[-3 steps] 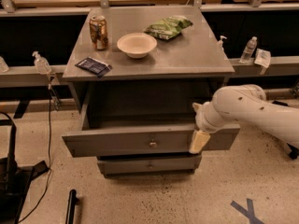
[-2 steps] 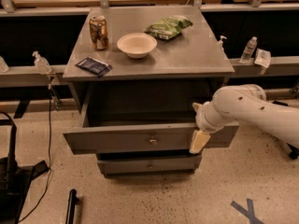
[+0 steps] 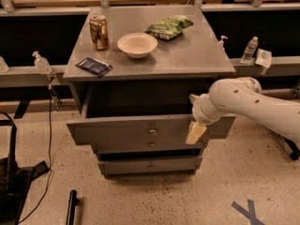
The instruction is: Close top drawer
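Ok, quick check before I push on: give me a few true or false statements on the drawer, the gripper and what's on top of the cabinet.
1. The top drawer is fully shut. False: it stands pulled out from the cabinet, with its box open to view.
2. The gripper is at the right part of the top drawer's front panel. True.
3. The bowl stands on the cabinet top between the can and the green bag. True.
4. The can lies inside the open drawer. False: it stands upright on the cabinet top, beside the bowl.
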`<action>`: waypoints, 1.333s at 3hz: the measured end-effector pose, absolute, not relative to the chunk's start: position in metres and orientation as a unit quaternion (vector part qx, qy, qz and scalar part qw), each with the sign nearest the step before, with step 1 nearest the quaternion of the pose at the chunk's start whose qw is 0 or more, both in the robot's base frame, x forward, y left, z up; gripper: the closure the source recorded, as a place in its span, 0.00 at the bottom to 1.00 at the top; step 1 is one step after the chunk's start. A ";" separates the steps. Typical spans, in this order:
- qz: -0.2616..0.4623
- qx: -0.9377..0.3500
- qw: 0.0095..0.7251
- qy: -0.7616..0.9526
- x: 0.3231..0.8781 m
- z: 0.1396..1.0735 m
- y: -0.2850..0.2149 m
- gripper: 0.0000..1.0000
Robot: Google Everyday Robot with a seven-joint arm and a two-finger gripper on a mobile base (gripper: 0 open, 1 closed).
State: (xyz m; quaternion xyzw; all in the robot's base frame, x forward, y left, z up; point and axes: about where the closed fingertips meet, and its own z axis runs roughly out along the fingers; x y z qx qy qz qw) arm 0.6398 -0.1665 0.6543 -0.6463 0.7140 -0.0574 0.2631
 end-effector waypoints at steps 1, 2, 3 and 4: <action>-0.066 -0.650 0.275 0.705 0.665 0.663 -0.161 0.00; -0.073 -0.653 0.285 0.698 0.691 0.669 -0.157 0.00; -0.075 -0.653 0.288 0.697 0.713 0.667 -0.154 0.00; -0.068 -0.648 0.296 0.699 0.719 0.664 -0.156 0.00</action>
